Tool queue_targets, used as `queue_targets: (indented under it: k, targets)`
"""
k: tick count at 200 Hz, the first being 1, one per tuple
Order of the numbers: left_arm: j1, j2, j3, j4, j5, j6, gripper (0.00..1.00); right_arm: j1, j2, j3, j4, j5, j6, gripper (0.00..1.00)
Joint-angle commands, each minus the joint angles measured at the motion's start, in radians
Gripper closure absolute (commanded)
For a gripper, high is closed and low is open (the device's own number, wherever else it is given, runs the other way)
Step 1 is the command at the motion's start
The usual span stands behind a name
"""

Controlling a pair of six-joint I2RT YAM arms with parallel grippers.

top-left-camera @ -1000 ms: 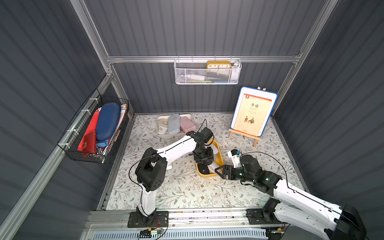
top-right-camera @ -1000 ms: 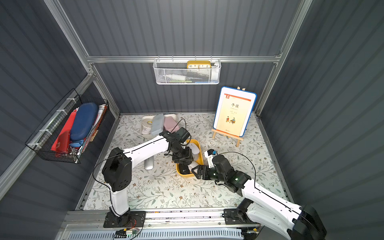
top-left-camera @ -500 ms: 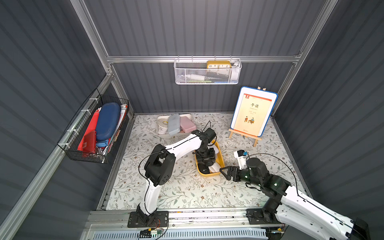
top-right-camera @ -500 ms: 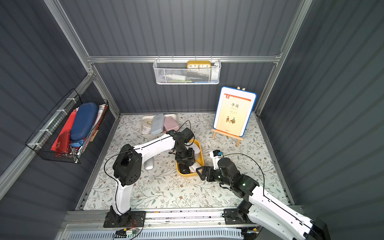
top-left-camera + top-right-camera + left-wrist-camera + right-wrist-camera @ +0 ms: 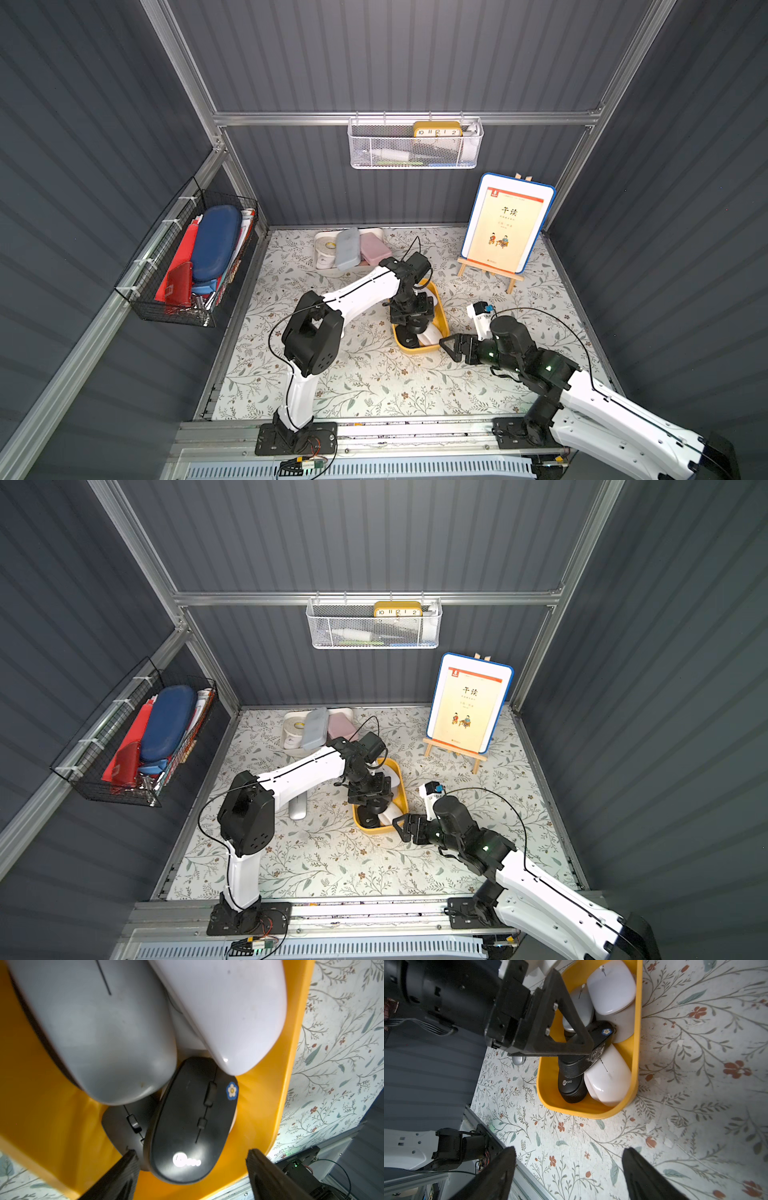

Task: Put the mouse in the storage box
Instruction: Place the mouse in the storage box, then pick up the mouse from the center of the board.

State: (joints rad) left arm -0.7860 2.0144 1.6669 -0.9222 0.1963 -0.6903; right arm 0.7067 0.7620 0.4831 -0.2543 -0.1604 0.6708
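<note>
Above storage box (image 5: 262,1113), left pincer (image 5: 190,1153) agape — black mouse (image 5: 192,1120) between

- A white mesh basket (image 5: 415,151) hangs on the back wall, with a yellow clock (image 5: 437,129) standing in it.
- A black wire basket (image 5: 174,316) hangs on the left wall. It holds a blue case (image 5: 216,241) and a red pouch (image 5: 178,282), packed among other flat items.
- A white tray (image 5: 328,268) lies at the back of the surface (image 5: 374,386), which has a floral print. The tray carries a tape roll (image 5: 326,249), a grey case (image 5: 348,249) and a pink case (image 5: 375,248), side by side.
- A wooden easel (image 5: 490,274) at the back right props up a blue-edged board (image 5: 515,185) with an orange book (image 5: 505,226) on it.
</note>
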Motion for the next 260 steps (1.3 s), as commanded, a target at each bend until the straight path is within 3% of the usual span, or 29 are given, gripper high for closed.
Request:
queue_targets:
  k: [1,26,58,86,113,133,164,187,260]
  targets:
    - [-0.005,-0.055,-0.002,-0.059,-0.025,0.009,0.14,-0.001,-0.001,-0.001,0.007,-0.010,-0.020,0.15]
    - [-0.006,-0.122,0.006,-0.109,-0.059,-0.003,0.14,0.000,-0.005,0.011,-0.015,-0.014,-0.028,0.15]
    - [0.023,-0.247,-0.030,-0.197,-0.200,-0.075,0.13,-0.001,0.000,0.018,-0.011,-0.009,-0.031,0.15]
    - [0.211,-0.384,-0.216,-0.162,-0.224,-0.137,0.13,0.000,0.029,0.042,-0.010,-0.032,-0.045,0.15]
    - [0.412,-0.492,-0.406,-0.060,-0.164,-0.124,0.12,0.003,0.051,0.073,-0.035,-0.051,-0.061,0.15]
    - [0.473,-0.451,-0.431,-0.054,-0.192,-0.066,0.11,0.002,0.051,0.071,-0.031,-0.058,-0.063,0.13]
    - [0.491,-0.284,-0.340,-0.114,-0.311,0.031,0.11,0.002,0.059,0.049,0.019,-0.060,-0.053,0.12]
    - [0.527,-0.251,-0.342,-0.095,-0.318,0.066,0.11,0.002,0.062,0.045,0.013,-0.058,-0.055,0.12]
    - [0.576,-0.189,-0.350,-0.035,-0.201,0.222,0.10,0.003,0.049,0.017,0.020,-0.014,-0.062,0.11]
